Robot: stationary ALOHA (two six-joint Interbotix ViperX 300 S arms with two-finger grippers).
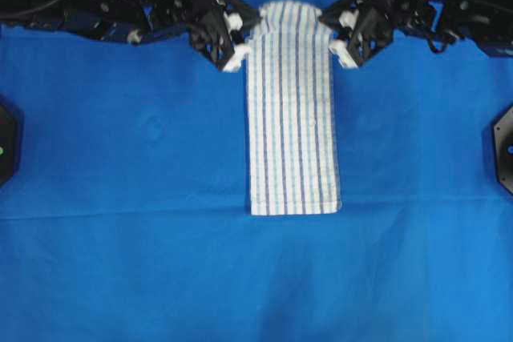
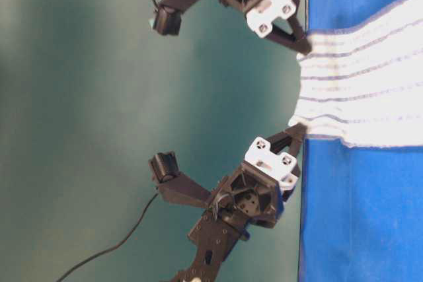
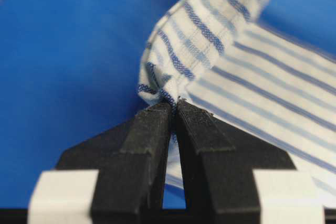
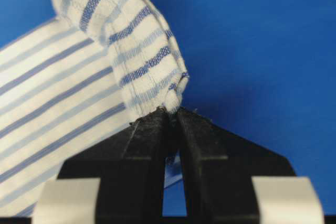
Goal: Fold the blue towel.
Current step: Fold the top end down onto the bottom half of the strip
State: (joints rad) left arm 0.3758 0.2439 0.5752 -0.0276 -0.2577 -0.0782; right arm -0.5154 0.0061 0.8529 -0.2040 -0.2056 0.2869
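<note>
Left gripper (image 3: 174,106) and right gripper (image 4: 169,113) both clamped tight, a towel (image 1: 292,118) corner pinched at each tip, arms reaching inward, raised.

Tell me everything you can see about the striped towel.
The blue towel is white woven cloth with thin dark-blue and light-blue stripes, folded into a long narrow strip. It lies flat on the blue table cloth, except its far end, which is lifted. The left gripper and right gripper each pinch one far corner.
</note>
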